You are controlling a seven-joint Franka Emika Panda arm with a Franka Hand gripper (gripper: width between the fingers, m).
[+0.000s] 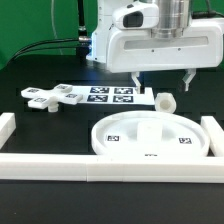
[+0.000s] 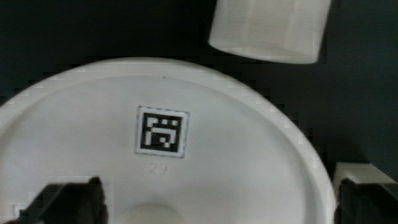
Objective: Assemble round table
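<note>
Round table's disc [image 1: 150,135] is parked by the bench edge nearest the exterior camera, toward the exterior view's right corner, boxed in by the white border rails [image 1: 100,162]. The short post [image 1: 163,101] sits just past the disc's far rim, next to the end of the marker board [image 1: 108,95]. The cross-shaped piece [image 1: 50,97] is well off toward the exterior view's left edge. The gripper [image 1: 162,82] hangs above that far-rim area, fingers spread wide, nothing between them.

Wrist view: the disc [image 2: 107,110] fills most of the picture, tag facing up. Both fingertips [image 2: 71,200] show with a big gap between them, so the gripper [image 2: 217,195] is empty and over the disc itself. The post [image 2: 270,28] lies off the rim, on the side away from the fingertips.

My read: if the post is next, the pincer has to slide out past the rim toward the marker board before dropping. The post is on its side, so its long axis runs roughly toward the exterior camera.
</note>
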